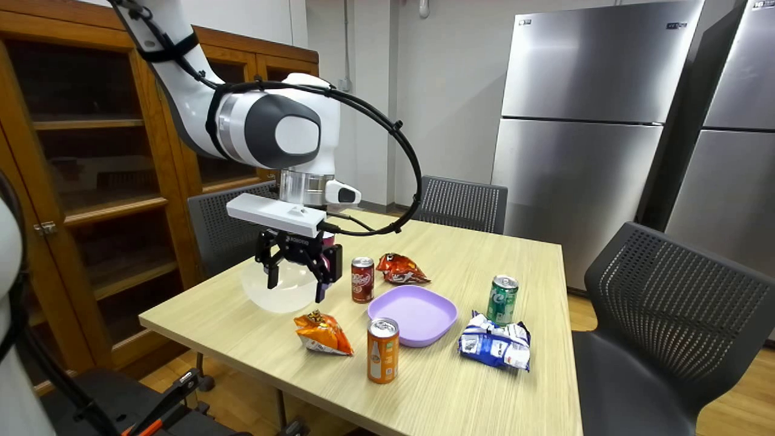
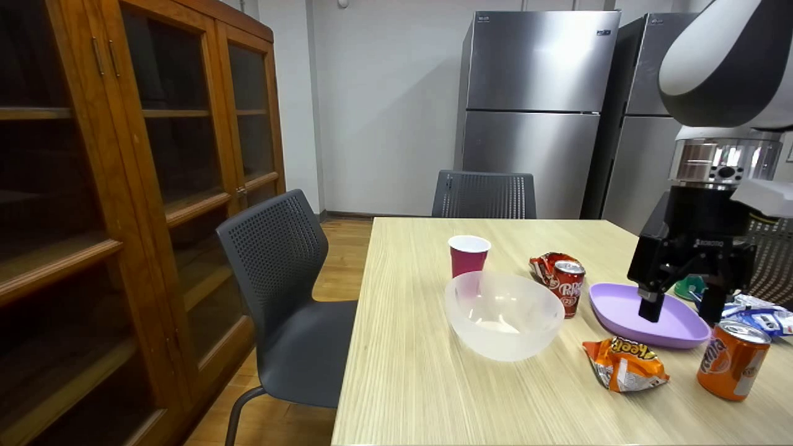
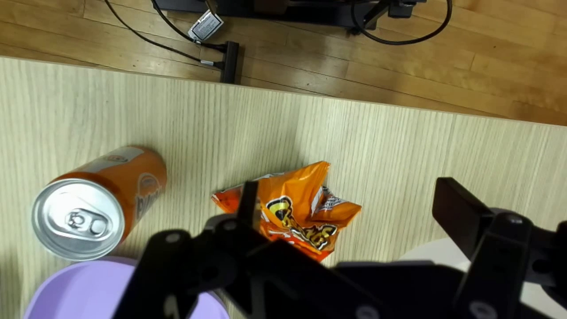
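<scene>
Tabletop (image 1: 478, 254), tool (image 1: 296, 288) (spread), orange bag (image 3: 305, 212) below

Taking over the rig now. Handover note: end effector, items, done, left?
End effector: open, holding nothing, raised above the table.
Items: orange snack bag lies on the table, mostly within the opening as the wrist view shows it; orange soda can stands to one side of it, frosted bowl on the other, purple plate close by.
Done: open and, it seems, roughly lined up with the bag.
Left: bag not yet gripped; exact height above it is hard to judge.
</scene>
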`<action>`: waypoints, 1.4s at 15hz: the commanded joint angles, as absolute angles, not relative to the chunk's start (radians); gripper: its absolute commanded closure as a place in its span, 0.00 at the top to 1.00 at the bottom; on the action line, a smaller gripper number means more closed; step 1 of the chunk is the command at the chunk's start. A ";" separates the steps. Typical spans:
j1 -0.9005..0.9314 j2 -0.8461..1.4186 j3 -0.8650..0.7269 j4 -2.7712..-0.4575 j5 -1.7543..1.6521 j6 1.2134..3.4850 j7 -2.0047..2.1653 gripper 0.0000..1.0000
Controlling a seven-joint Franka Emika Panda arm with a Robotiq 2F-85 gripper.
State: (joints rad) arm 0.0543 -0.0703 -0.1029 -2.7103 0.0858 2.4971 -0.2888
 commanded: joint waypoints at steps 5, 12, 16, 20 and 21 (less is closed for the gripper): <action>0.027 -0.018 -0.075 -2.698 -0.019 2.510 -0.411 1.00; 0.021 0.086 -0.064 -2.645 -0.082 2.575 -0.557 1.00; 0.015 0.171 -0.054 -2.587 -0.169 2.618 -0.574 1.00; 0.013 0.249 -0.046 -2.525 -0.260 2.630 -0.561 1.00; 0.011 0.265 -0.042 -2.511 -0.270 2.626 -0.560 1.00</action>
